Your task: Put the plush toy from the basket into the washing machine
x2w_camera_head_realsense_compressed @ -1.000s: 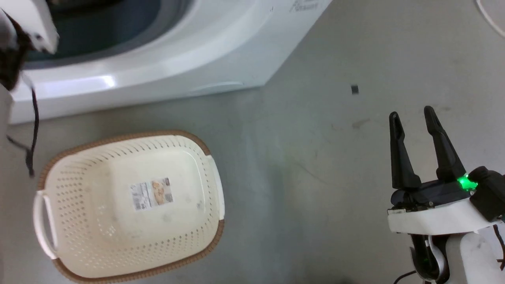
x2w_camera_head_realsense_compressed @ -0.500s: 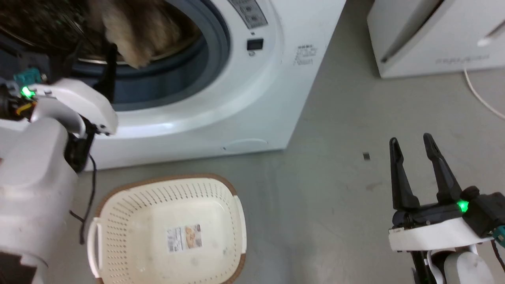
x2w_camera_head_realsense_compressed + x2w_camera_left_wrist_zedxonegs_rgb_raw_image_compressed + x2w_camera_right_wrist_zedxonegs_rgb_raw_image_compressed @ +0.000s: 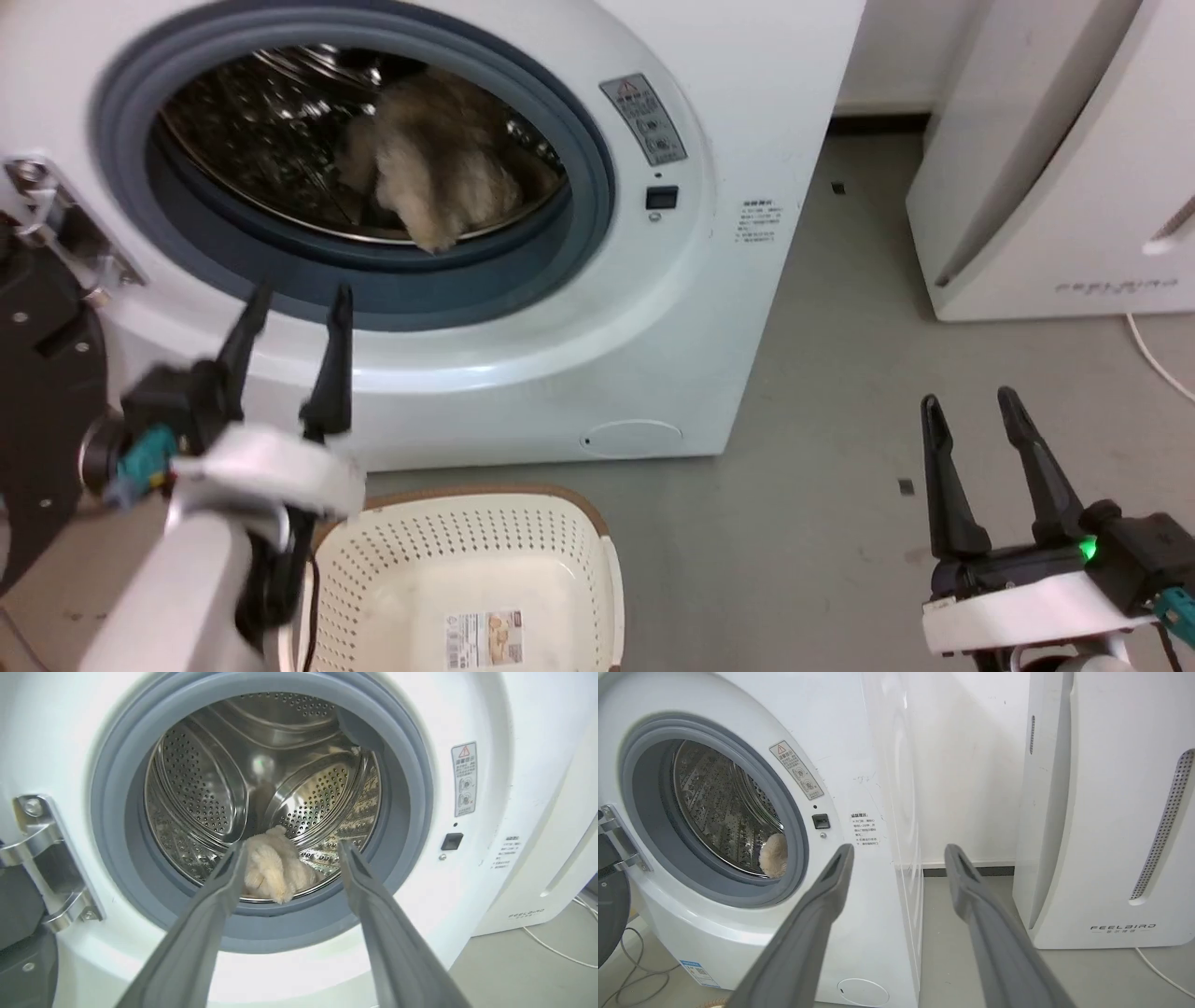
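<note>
Now: toy (image 3: 439, 182) is inside the washer (image 3: 728, 280), low at the front of the drum (image 3: 201, 779). One shaggy end hangs on the drum lip, just behind the gasket (image 3: 583, 224).

Half a second back the left arm was up at the washer's porthole, a dark finger beside the fur. Left gripper (image 3: 301, 297) now sits outside, just below the porthole, fingers spread, nothing between them. Head camera tilted up in the same span, so the washer's shift in frame is camera, not machine.

Basket (image 3: 373, 551) on the floor at the washer's foot, bare but for its label (image 3: 485, 639). Right gripper (image 3: 968, 401) off to the washer's right, fingers parted, empty. Door (image 3: 37, 373) swung open at the washer's left.

Reading: drop made, left arm clear, transfer looks done. One doubt is the overhanging end, should the door be closed.
</note>
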Robot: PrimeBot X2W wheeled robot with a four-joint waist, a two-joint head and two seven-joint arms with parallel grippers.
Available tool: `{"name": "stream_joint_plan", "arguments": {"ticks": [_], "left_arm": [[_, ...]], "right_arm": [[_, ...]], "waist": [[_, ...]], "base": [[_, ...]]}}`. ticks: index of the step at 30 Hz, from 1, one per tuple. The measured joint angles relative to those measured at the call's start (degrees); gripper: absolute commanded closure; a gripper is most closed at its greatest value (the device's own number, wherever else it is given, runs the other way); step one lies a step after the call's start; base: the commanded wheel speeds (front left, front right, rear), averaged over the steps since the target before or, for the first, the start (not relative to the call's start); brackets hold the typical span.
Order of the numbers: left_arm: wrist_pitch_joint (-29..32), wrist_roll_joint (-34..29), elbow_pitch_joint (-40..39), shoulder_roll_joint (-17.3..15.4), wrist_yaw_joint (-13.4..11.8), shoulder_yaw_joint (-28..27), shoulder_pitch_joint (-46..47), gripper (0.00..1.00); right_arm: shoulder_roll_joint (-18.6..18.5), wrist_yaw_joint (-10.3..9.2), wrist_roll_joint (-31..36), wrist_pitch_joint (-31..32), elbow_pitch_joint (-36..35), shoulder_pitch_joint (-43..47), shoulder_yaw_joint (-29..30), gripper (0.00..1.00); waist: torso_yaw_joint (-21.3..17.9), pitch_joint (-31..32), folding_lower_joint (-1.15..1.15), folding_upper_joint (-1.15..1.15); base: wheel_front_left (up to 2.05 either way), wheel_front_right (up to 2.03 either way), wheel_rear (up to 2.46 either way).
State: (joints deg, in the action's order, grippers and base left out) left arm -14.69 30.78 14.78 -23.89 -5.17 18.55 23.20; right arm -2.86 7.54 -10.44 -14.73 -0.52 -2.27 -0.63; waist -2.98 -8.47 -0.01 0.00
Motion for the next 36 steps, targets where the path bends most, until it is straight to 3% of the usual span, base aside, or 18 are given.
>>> {"name": "stream_joint_plan", "arguments": {"ticks": [8, 18, 29, 30, 36], "left_arm": [[0.0, -0.8, -8.7, 0.8, -3.3, -2.6, -13.6, 0.00], [0.0, -3.5, -11.3, 4.4, -5.3, -2.2, -23.6, 0.00], [0.0, -10.2, -12.9, 8.3, -4.2, -5.4, -27.4, 0.00], [0.0, -10.7, -13.3, 8.8, -4.0, -6.0, -27.4, 1.00], [0.1, -10.6, -13.3, 8.8, -4.0, -6.1, -27.3, 1.00]], "right_arm": [[0.0, 0.00, 0.0, 0.0, 0.1, 1.3, -0.4, 0.00], [0.0, 0.00, 0.0, 0.0, 0.4, 3.9, -0.7, 0.00], [0.0, -0.01, 0.0, 0.0, 1.0, 4.7, -1.3, 0.00], [0.0, -0.01, 0.0, 0.0, 1.0, 4.7, -1.3, 1.00], [0.0, 0.00, 0.0, 0.1, 1.0, 4.7, -1.3, 1.00]], "waist": [[0.5, 2.8, 0.00, 0.00], [0.6, 5.5, 0.00, 0.00], [0.8, 6.0, 0.00, 0.00], [0.9, 6.0, 0.00, 0.00], [0.9, 6.0, 0.01, 0.00]], "base": [[0.00, 0.00, 0.00], [0.00, 0.00, 0.00], [0.00, 0.00, 0.00], [0.00, 0.00, 0.00], [0.00, 0.00, 0.00]]}}
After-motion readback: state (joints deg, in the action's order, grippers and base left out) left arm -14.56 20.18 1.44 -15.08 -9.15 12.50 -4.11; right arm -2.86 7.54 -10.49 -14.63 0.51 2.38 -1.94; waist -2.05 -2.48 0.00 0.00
